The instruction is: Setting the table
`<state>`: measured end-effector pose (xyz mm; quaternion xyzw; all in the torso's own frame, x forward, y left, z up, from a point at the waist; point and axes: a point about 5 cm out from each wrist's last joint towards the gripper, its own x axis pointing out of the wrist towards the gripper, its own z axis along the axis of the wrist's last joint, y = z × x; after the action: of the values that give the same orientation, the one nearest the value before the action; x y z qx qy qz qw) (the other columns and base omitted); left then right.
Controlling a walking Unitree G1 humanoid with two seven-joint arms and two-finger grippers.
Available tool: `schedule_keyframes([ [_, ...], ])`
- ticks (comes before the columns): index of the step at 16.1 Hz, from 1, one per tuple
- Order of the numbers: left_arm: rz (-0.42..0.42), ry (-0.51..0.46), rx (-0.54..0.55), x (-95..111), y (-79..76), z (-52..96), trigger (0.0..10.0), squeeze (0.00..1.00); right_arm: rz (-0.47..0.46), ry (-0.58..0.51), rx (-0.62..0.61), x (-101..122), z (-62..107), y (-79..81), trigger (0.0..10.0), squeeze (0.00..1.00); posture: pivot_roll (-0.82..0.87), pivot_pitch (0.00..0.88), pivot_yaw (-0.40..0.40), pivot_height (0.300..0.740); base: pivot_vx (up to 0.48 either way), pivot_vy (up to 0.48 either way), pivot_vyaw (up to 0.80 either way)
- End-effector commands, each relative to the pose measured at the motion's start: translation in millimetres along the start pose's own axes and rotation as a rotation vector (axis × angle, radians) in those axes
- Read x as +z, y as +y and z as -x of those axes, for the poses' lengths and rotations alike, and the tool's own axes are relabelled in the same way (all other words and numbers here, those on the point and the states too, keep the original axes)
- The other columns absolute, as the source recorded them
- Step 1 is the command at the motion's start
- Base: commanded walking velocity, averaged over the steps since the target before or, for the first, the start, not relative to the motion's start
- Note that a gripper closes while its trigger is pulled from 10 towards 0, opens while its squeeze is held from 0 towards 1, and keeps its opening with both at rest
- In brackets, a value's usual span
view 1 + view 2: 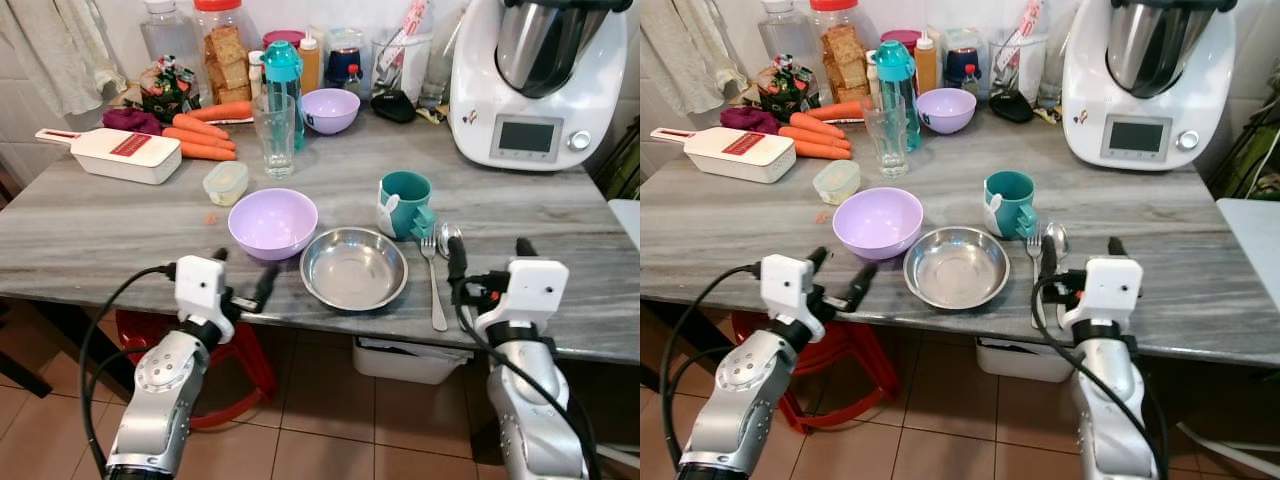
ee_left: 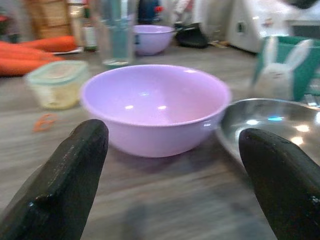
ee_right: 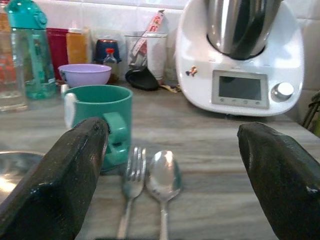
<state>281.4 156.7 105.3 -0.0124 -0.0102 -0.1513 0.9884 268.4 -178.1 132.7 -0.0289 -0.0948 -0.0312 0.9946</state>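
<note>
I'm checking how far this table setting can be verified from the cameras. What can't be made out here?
- Spoon: in the eye views the right gripper covers its handle.
- Teal mug: its inside is out of sight in the left wrist view.
- Steel bowl: in the left wrist view the edge and a finger cut it off.
- Jars behind the teal bottle: labels too small.

The right gripper (image 1: 488, 258) hides part of the spoon (image 1: 447, 238). The steel plate (image 2: 280, 125) runs off the left wrist view's edge, where background jars blur.
</note>
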Motion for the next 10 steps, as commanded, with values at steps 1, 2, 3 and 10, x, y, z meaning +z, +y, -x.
schedule_keyframes([
  [1, -0.012, 0.019, 0.032, -5, 4.7, 2.1, 10.0, 0.0, 0.004, 0.005, 0.019, 5, 2.1, 6.8, 10.0, 0.0, -0.09, 0.0, -0.001, 0.74, 0.0, 0.0, 0.0],
  [2, -0.016, 0.015, 0.053, -6, 4.7, 0.3, 10.0, 0.0, 0.006, 0.008, 0.033, 9, 1.9, 9.2, 10.0, 0.0, -0.09, 0.0, -0.009, 0.74, 0.0, 0.0, 0.0],
  [3, -0.024, 0.011, 0.065, -6, 4.8, -0.7, 10.0, 0.0, 0.014, 0.011, 0.042, 10, 1.8, 10.0, 10.0, 0.0, -0.09, 0.0, -0.009, 0.74, 0.0, 0.0, 0.0],
  [10, -0.037, 0.002, 0.117, -5, 3.0, -7.4, 10.0, 0.0, 0.021, 0.018, 0.079, 14, -2.1, 17.6, 10.0, 0.0, -0.08, 0.0, 0.0, 0.74, 0.0, 0.0, 0.64],
])
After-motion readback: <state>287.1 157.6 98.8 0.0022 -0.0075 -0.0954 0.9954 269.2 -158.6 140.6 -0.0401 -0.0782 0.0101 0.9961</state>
